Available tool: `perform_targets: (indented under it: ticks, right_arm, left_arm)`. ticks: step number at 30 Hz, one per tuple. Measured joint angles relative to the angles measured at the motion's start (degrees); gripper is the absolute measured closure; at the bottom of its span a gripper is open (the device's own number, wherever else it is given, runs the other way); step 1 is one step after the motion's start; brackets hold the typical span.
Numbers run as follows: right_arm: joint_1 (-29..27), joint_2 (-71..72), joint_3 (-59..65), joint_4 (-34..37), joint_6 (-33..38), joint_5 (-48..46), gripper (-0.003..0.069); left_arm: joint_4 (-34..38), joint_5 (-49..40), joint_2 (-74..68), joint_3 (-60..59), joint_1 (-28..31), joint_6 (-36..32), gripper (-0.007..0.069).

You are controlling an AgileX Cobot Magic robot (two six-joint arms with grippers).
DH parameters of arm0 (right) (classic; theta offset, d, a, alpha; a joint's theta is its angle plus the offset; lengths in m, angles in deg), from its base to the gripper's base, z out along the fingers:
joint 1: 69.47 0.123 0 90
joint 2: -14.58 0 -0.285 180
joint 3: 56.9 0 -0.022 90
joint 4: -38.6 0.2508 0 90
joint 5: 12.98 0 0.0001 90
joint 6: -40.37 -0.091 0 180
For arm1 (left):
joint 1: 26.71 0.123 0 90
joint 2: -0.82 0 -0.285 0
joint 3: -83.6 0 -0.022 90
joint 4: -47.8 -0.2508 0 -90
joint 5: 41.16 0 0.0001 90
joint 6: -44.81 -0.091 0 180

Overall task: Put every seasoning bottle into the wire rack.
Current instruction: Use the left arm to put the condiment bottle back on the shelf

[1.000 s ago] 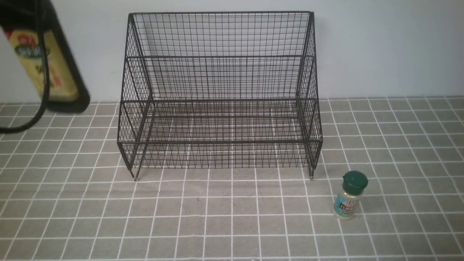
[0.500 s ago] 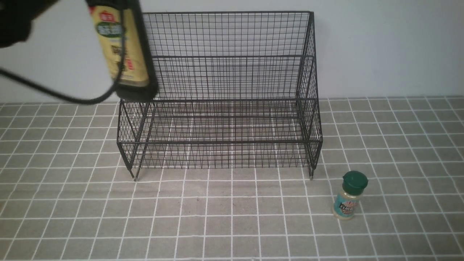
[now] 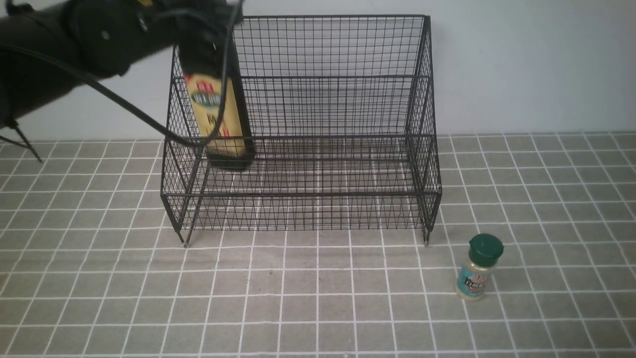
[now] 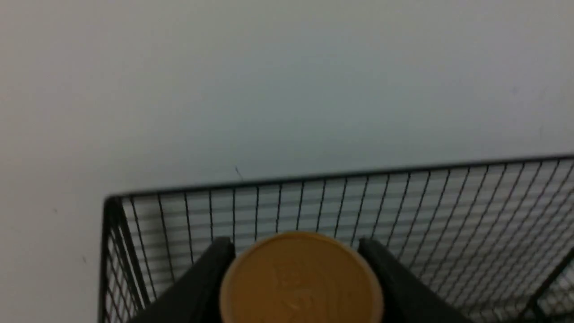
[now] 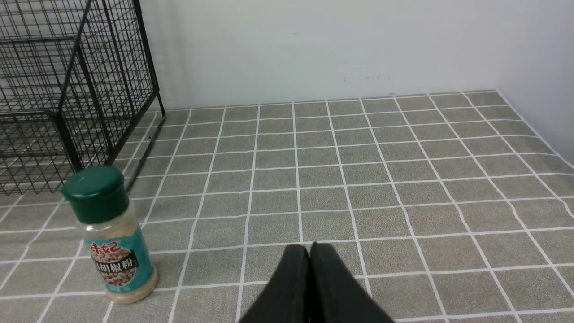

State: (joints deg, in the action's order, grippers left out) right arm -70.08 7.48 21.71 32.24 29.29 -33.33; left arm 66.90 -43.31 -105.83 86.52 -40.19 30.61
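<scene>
I count two bottles: one tall bottle (image 3: 219, 127), one shaker (image 3: 477, 271). Two caps: one gold cap (image 4: 300, 280), one green cap (image 3: 486, 247). Two labels: one yellow label (image 3: 212, 113), one teal label (image 5: 117, 264). One rack (image 3: 318, 195) with two tiers. Two grippers on my feeds: left gripper (image 4: 296, 264), right gripper (image 5: 309, 253). One arm (image 3: 74, 35) in the front view.

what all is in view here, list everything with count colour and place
rack: one, black wire, two tiers, against the wall at table centre
tall bottle: one, dark with yellow label and gold cap, upright in the rack's left end, gripped at the top
small shaker: one, pale with green cap and teal label, on the table off the rack's front right leg
table: one, grey tile pattern
wall: one, white, behind
cable: one, black, on the left arm
left pincer: black, shut on the tall bottle
right pincer: black, shut, empty, near the small shaker
</scene>
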Motion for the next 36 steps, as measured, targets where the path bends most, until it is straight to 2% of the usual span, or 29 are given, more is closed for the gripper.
perform_targets:
  ticks: [3,13,15,16,17,19,22,24,31,34,36]
  right_arm:
    - [0.0,0.0,0.0,0.0,0.0,0.0,0.0673]
    - [0.0,0.0,0.0,0.0,0.0,0.0,0.0673]
    - [0.0,0.0,0.0,0.0,0.0,0.0,0.0673]
    - [0.0,0.0,0.0,0.0,0.0,0.0,0.0673]
    - [0.0,0.0,0.0,0.0,0.0,0.0,0.0673]
    - [0.0,0.0,0.0,0.0,0.0,0.0,0.0673]
    - [0.0,0.0,0.0,0.0,0.0,0.0,0.0673]
    - [0.0,0.0,0.0,0.0,0.0,0.0,0.0673]
    - [0.0,0.0,0.0,0.0,0.0,0.0,0.0673]
    - [0.0,0.0,0.0,0.0,0.0,0.0,0.0673]
    - [0.0,0.0,0.0,0.0,0.0,0.0,0.0673]
  left_arm:
    - [0.0,-2.8,-1.5,0.0,0.0,0.0,0.0316]
    - [-0.4,-4.1,-1.8,0.7,0.0,-0.1,0.0315]
    - [-0.4,-4.1,-1.8,0.7,0.0,-0.1,0.0284]
    - [-0.4,-4.5,-1.6,0.9,0.0,-0.1,0.0232]
    - [-0.4,-4.5,-1.6,0.9,0.0,-0.1,0.0232]
    - [-0.4,-6.3,-0.7,0.9,0.0,-0.2,0.0142]
    - [-1.3,-8.7,1.6,0.9,0.2,-0.2,0.007]
    - [-2.4,-10.3,3.7,0.9,0.4,-1.0,0.0049]
    - [-7.8,-19.0,10.2,1.1,0.7,-2.1,0.0041]
    - [-9.9,-26.2,13.8,1.1,0.7,-0.9,0.0096]
    - [-11.6,-31.8,15.9,1.1,0.7,1.1,0.0181]
